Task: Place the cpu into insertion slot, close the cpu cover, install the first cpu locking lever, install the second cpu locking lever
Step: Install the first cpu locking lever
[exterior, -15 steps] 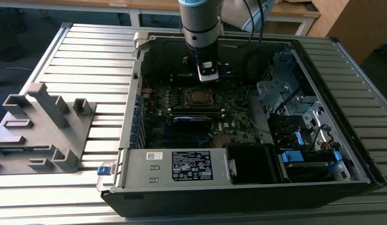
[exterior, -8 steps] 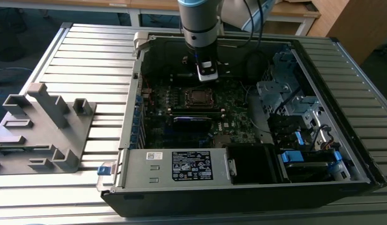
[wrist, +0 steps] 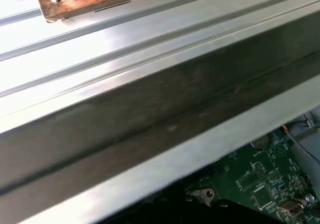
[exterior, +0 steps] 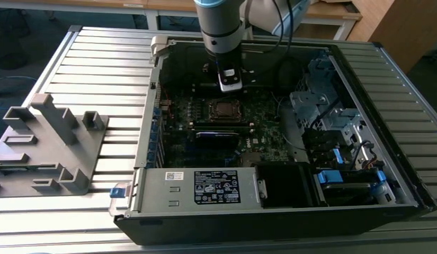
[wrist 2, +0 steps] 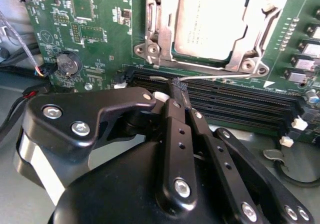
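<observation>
Looks to be at a locking-lever step. Has the cpu already seated in the socket, flat, metal top up, with the cover down around it and framing that top through its window. Being square, offers no real long axis; sits with edges true to the socket, inside the open case on the surface.

Shows the pincer closed, tips together and touching the hooked end of a thin wire lever. Cannot tell whether pinching that end or only pressing on it. Places the lever along the socket edge nearest the memory slots, long axis parallel to them, low over the board. Cannot tell whether hooked under its catch yet.

Seems to call for a steady push down and sideways on the lever end, enough to tuck it under the catch, without slipping onto the slots just beside.
</observation>
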`<state>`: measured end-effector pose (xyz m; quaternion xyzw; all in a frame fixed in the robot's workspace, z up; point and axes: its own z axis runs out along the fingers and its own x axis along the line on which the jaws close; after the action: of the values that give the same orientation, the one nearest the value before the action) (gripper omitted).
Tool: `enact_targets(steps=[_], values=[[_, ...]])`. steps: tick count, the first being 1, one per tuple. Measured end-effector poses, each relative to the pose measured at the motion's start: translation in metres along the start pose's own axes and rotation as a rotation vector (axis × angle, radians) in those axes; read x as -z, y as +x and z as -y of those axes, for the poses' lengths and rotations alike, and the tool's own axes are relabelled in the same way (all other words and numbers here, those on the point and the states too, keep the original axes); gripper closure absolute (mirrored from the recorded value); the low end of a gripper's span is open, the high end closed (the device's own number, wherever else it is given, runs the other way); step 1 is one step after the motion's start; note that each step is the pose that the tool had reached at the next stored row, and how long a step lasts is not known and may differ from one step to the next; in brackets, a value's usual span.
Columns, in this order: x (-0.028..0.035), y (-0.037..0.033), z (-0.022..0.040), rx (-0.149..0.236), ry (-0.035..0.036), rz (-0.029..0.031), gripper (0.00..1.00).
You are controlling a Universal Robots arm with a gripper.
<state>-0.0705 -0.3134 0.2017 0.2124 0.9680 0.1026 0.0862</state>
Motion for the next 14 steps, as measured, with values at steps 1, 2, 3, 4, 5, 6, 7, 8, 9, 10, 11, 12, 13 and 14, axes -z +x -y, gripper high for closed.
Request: enact_targets(steps=[1,2,3,4,5,6,7,8,9,10,11,12,13,14], values=[[0.0002,0.0013,0.0006,0.000,-0.0013,0.0026,0.90],[0.0004,0.0025,0.0013,0.001,-0.0025,0.0051,0.90],[0.0007,0.0035,0.0019,0.001,-0.0035,0.0075,0.90],[0.0009,0.0047,0.0026,0.002,-0.0048,0.0101,0.90],[0.0010,0.0057,0.0033,0.002,-0.0060,0.0126,0.90],[0.0009,0.0063,0.0038,0.003,-0.0071,0.0150,0.90],[0.0003,0.0063,0.0041,0.003,-0.0083,0.0171,0.90],[-0.0005,0.0064,0.0044,0.003,-0.0093,0.0193,0.90],[-0.0011,0.0064,0.0046,0.004,-0.0098,0.0212,0.90],[-0.0017,0.0065,0.0048,0.004,-0.0102,0.0231,0.90],[-0.0022,0.0066,0.0050,0.005,-0.0105,0.0251,0.90],[-0.0026,0.0066,0.0051,0.005,-0.0105,0.0265,0.90],[-0.0029,0.0066,0.0053,0.005,-0.0107,0.0277,0.90],[-0.0030,0.0066,0.0054,0.005,-0.0110,0.0283,0.90]])
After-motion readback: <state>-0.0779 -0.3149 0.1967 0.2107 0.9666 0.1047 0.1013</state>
